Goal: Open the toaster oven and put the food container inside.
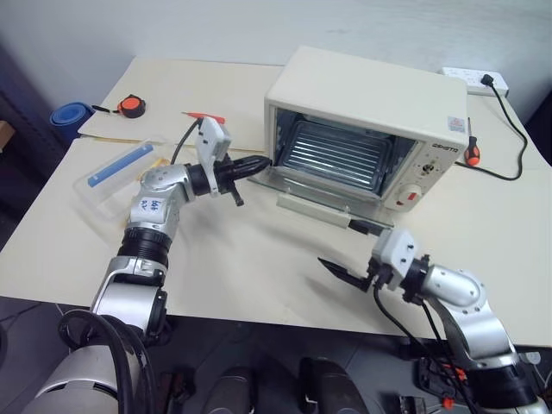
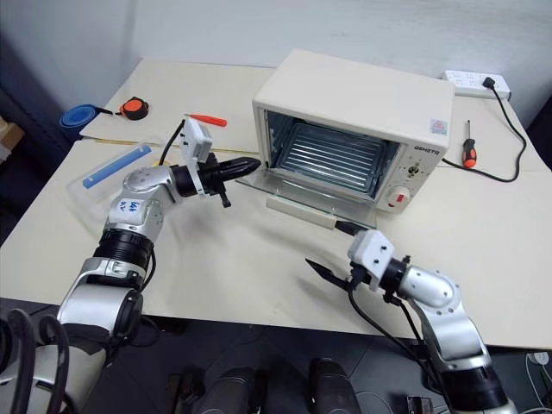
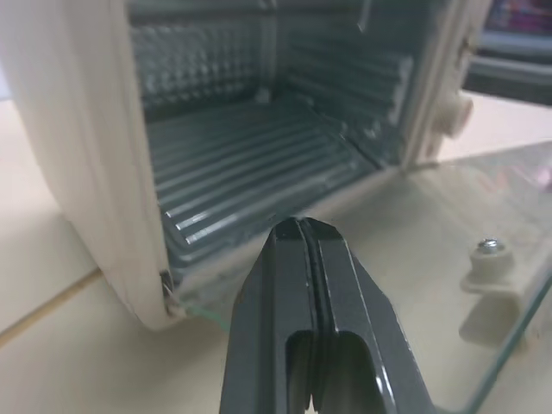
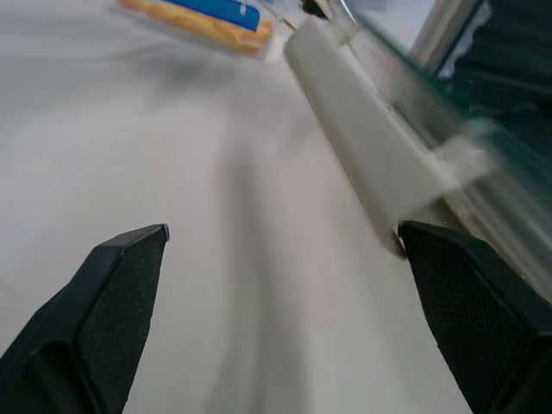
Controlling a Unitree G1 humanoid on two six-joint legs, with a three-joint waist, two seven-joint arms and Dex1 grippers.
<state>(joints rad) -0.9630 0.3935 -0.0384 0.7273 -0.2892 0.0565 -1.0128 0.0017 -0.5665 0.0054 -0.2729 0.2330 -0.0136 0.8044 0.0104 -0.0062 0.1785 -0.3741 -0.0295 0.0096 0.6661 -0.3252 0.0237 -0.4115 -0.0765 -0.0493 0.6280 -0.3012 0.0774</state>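
Nearest the head camera hangs the right gripper (image 2: pixel 332 259), low over the front of the table (image 2: pixel 259 259), its two black fingers spread wide with nothing between them. One finger lies just beside the pale handle bar (image 4: pixel 366 138) of the lowered oven door, though the wrist view does not settle whether they touch.

Further in, the left gripper (image 1: pixel 263 164) points level at the left front corner of the toaster oven (image 1: pixel 379 99). Its two fingers are pressed flat together, empty, tips just short of the door's hinge edge.

One toaster oven stands mid-table, glass door (image 1: pixel 297 183) folded down and open, ribbed metal interior bare. On its right panel one red button and two knobs can be made out; the markings are too small to read.

One food container (image 1: pixel 121 168) lies on the table left of the left arm, well apart from the oven. A single blue strip shows clearly; the arm covers the container's near end.

Beyond: one orange tape measure (image 1: pixel 131 106), two red-handled screwdrivers (image 1: pixel 205 116) (image 1: pixel 472 151), one rolled-up blue mat (image 1: pixel 69 114) cut off at the table edge, one power strip (image 1: pixel 474 79) with a black cord (image 1: pixel 516 138).
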